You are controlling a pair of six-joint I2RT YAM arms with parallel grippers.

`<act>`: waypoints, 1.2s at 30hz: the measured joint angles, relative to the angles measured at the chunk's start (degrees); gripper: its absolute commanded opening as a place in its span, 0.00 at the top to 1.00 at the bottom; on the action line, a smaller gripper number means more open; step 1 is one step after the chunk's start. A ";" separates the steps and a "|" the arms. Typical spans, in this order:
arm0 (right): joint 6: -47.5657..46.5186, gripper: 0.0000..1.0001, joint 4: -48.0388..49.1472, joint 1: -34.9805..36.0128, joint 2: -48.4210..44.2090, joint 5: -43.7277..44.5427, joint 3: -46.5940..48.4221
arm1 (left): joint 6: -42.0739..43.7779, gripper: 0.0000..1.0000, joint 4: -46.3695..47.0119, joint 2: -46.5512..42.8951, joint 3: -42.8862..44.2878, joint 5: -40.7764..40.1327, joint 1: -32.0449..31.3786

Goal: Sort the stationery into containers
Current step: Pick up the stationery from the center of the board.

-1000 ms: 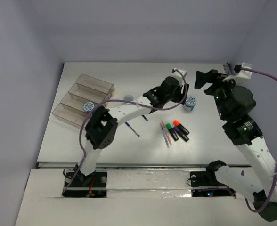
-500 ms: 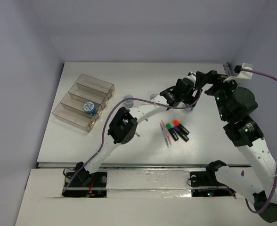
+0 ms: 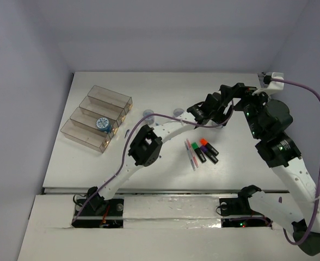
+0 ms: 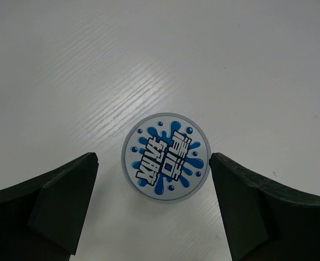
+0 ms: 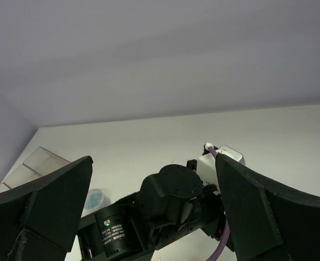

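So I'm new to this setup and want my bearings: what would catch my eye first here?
The left arm's open tool hangs over a round blue-and-white patterned tub on the white table, right of centre, fingers either side, not touching. Mid-table lie short black markers with green, orange and purple caps beside slim pens; at left, the clear smoky-brown plastic four-compartment container holds another such tub.

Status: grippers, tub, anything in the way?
Left gripper open, astride tub on table, not touching. Right gripper open, empty. It hangs close above left arm: possible crowding.
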 measured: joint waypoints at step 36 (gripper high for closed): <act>-0.61 0.03 1.79 0.00 -0.44 -2.36 -1.18 | -0.59 0.39 3.85 2.36 -0.37 0.59 -1.01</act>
